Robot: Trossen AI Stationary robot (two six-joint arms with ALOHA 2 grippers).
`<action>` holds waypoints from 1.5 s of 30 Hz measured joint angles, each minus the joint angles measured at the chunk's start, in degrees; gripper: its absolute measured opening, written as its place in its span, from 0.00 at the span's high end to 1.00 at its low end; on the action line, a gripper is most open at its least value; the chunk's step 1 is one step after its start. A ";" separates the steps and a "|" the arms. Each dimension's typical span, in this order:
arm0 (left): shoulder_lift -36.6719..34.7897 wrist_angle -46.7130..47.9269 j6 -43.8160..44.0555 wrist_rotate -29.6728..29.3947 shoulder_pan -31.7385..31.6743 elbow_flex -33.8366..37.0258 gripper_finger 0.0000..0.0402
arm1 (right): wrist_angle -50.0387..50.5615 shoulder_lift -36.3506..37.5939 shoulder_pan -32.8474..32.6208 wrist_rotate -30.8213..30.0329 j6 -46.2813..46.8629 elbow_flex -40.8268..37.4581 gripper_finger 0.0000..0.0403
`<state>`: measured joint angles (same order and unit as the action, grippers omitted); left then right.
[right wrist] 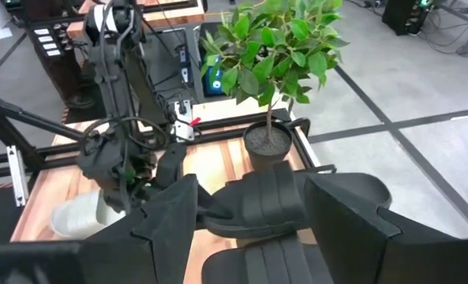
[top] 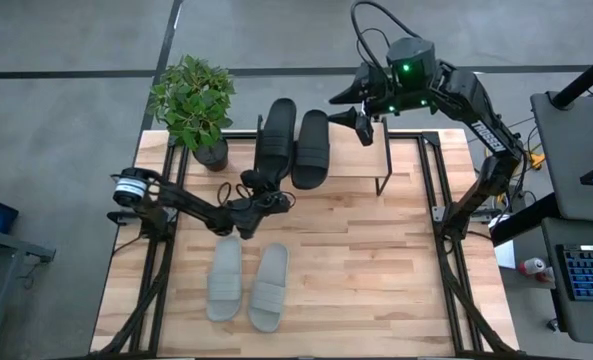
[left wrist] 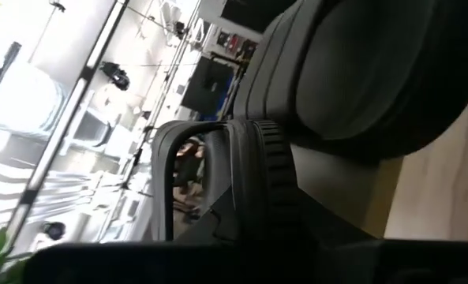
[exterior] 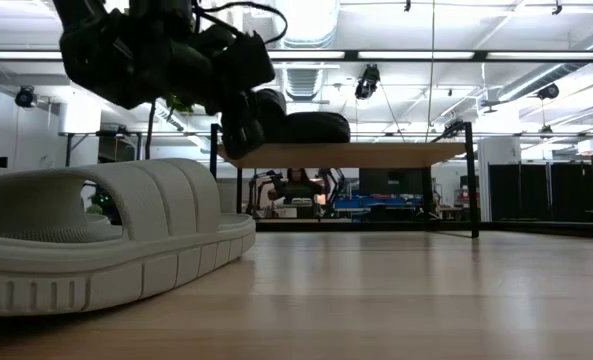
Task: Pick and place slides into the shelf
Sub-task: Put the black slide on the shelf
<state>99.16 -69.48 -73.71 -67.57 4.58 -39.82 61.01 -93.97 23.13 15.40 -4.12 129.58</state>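
Note:
Two black slides lie side by side on the shelf (top: 361, 165) at the table's far edge: the left one (top: 274, 135) and the right one (top: 312, 148). My left gripper (top: 259, 190) is at the left black slide's near end and shut on it; the low view shows it (exterior: 241, 125) at the height of the shelf top (exterior: 376, 155). My right gripper (top: 361, 120) hangs open above the shelf, just right of the black pair, touching nothing. The pale grey-white pair (top: 225, 280) (top: 269, 288) rests sole-down on the table's near half. My left gripper holds the left black slide by its near end (top: 264, 180), which sticks out past the shelf's near edge. The fingers come at it roughly level, from the table's near-left, along the slide. The slide's far part lies on the shelf top. The gripper's body hides the pads.
A potted plant (top: 196, 100) stands at the table's far-left corner, next to the shelf. One pale slide (exterior: 106, 235) fills the low view's left foreground. The shelf's black leg (top: 384, 185) stands right of the black pair. Bare wood lies on the table's right half (top: 376, 270).

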 joint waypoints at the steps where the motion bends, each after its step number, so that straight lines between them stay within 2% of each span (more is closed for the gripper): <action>1: 0.49 -1.49 -1.46 -0.53 -0.01 -0.32 0.94 | 0.00 0.00 -0.15 0.00 0.00 -0.02 0.45; 5: 1.46 -3.73 -4.85 -0.62 0.00 -1.58 0.94 | 0.00 0.00 -0.90 0.00 -0.26 -0.07 0.45; 18: 2.31 -3.49 -4.61 -2.67 0.00 -1.79 0.94 | 0.07 0.00 -1.53 -0.02 -0.42 -0.17 0.45; 28: 2.31 -3.14 -1.58 -2.65 0.02 -0.83 0.94 | 0.07 0.02 -1.53 -0.04 -0.42 -0.17 0.45; 37: 2.27 1.50 3.80 -2.90 0.09 -0.80 0.94 | 0.06 0.02 -1.53 -0.05 -0.48 -0.17 0.45; 45: 2.27 1.54 1.20 -4.29 0.33 -1.31 0.94 | 0.04 0.02 -1.53 -0.07 -0.66 -0.17 0.45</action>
<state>101.43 -67.94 -72.51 -71.86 4.91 -41.12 61.06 -93.95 21.61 15.33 -4.78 129.40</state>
